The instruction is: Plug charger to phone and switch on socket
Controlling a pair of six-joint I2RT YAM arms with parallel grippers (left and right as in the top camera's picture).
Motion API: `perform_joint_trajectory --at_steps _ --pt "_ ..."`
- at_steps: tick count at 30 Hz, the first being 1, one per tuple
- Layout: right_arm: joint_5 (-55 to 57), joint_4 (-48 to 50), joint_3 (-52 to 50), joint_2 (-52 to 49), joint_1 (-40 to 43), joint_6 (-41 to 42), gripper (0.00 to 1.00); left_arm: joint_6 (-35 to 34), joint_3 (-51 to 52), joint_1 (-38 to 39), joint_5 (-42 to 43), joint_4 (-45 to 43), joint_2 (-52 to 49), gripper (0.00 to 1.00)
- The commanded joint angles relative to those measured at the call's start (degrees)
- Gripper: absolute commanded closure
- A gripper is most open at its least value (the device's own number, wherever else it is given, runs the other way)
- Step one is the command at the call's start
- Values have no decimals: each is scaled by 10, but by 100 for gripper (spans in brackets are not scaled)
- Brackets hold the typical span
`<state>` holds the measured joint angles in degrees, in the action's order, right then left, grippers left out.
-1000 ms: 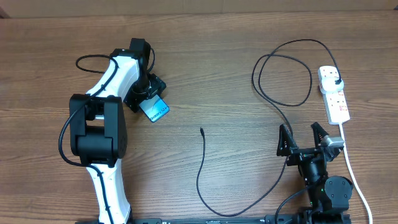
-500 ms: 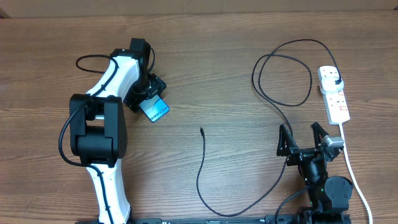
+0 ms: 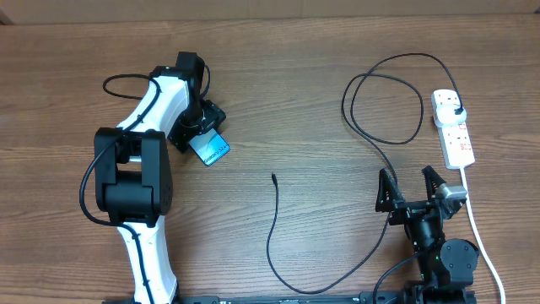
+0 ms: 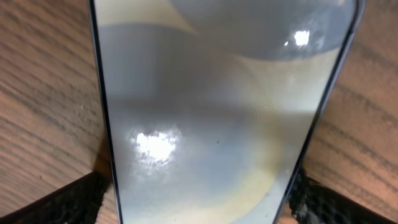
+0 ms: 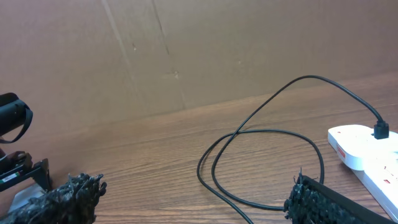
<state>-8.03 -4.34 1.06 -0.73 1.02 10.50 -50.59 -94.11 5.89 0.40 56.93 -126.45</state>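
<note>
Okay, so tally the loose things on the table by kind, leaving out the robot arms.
phone: 1
charger cable: 1
power strip: 1
Total: 3

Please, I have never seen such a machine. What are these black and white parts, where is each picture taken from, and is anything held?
These are two robot arms at a wooden table. One picture looks down from above; the other two come from cameras on the wrists. The left arm has its jaws on either side of a phone; whether they press it I cannot tell. The right arm waits with open, empty jaws. A black cable lies loose, its plug sitting in a white power strip.
</note>
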Motion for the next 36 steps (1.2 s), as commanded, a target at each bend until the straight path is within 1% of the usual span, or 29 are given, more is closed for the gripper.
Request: perform_joint_trajectory --at_steps 1,12,17,36 --pt "7 1 -6 6 -4 0 0 9 7 -7 -14 -9 -35 0" --pt "7 1 -6 6 -4 0 0 6 7 -7 -15 -15 -35 0" --pt "7 1 -6 6 -4 0 0 -13 7 -7 -14 -16 -35 0" --pt "7 1 -6 6 -4 0 0 -13 7 -7 -14 -18 -35 1"
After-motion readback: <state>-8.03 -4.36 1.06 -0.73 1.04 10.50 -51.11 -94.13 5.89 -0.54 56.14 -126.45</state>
